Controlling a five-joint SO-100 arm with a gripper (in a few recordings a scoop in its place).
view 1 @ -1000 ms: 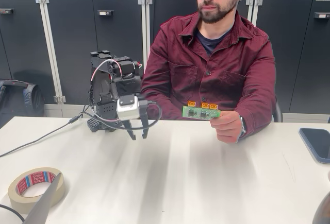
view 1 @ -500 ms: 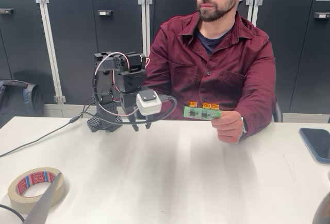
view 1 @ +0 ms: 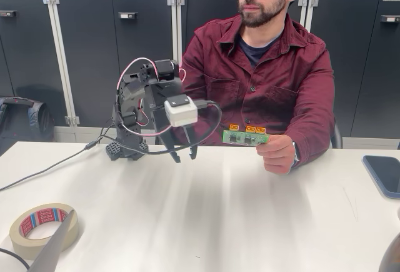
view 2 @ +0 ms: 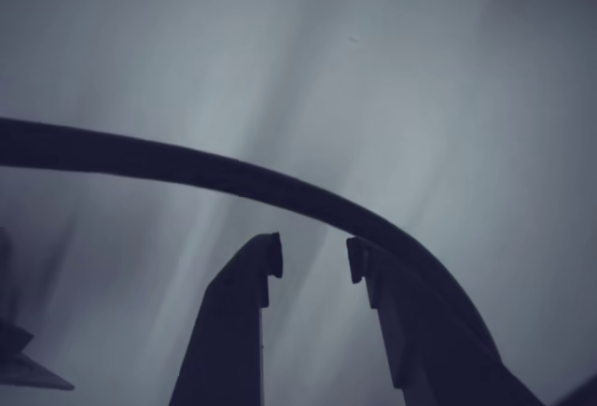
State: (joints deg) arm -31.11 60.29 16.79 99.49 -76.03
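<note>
1. The black robot arm's gripper (view 1: 185, 157) hangs just above the white table (view 1: 219, 222), with its two dark fingers pointing down.
2. The fingers are a little way apart and hold nothing. In the wrist view the gripper (view 2: 313, 257) has just bare table showing through the gap.
3. The small green circuit board with orange plugs on top (view 1: 244, 137) is up in the air, to the right of the gripper in the fixed view. It is near the gripper but not touching it.
4. A person's hand (view 1: 278, 153) pinches the right end of the board, and the hand is held above the table.
5. A black cable (view 1: 211, 128) loops out from the white camera box (view 1: 181, 110) on the wrist. It bulges toward the board.
6. I think the gap between the fingers looks small. If it is not made wider, the fingers could bump the board and knock it out of the hand.
7. The cable loop could snag on a corner or a plug.
8. The fingertips are low, so they could scrape the table.
9. A grab too far right could pinch the person's fingers.
10. A beige roll of tape (view 1: 42, 225) and a dark phone (view 1: 384, 175) lie well apart from all this.
</note>
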